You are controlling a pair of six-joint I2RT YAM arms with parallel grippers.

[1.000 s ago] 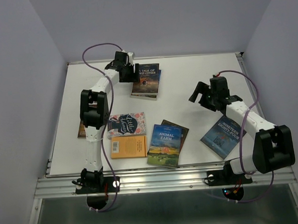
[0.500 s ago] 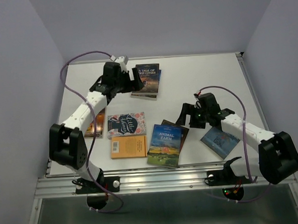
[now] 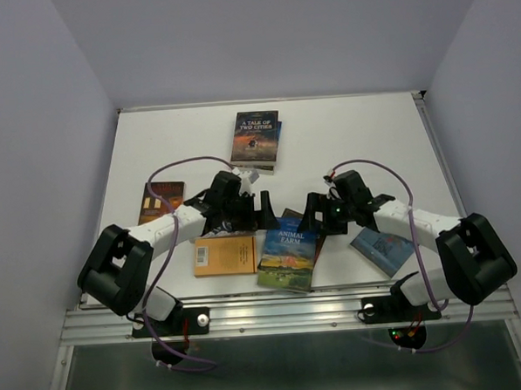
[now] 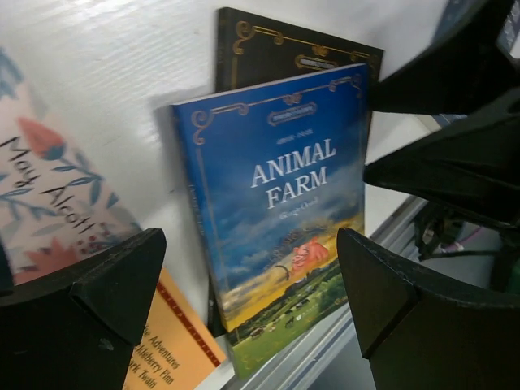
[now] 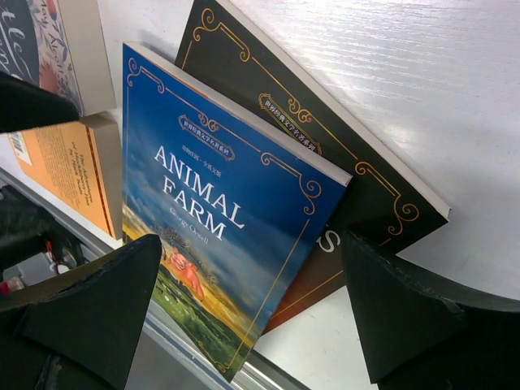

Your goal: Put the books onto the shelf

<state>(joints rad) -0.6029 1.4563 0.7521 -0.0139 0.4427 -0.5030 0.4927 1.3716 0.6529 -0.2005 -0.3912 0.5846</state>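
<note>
1. At 6 o'clock on the white table [image 3: 354,138], by the near edge, the Animal Farm book [image 3: 288,250] lies flat. It covers most of a dark book [image 3: 310,220], so only that book's far end and a strip down its right side show.
2. The orange book [image 3: 224,255] lies just at its 9 o'clock.
3. At 4 o'clock lies the blue book [image 3: 381,248]. The right arm hides its top, so I cannot read the name.
4. The left gripper [image 3: 263,212] and the right gripper [image 3: 307,219] hang low by the far end of Animal Farm, tips facing each other. Both have their fingers wide apart and hold nothing.
5. The flowery book [image 4: 41,187] is almost all hidden under the left arm.
6. At 9 o'clock lies the brown book [image 3: 162,200]. Its words are too small to read.
7. Far off at 12 o'clock lies the Tale of Two Cities book [image 3: 256,136].
</note>
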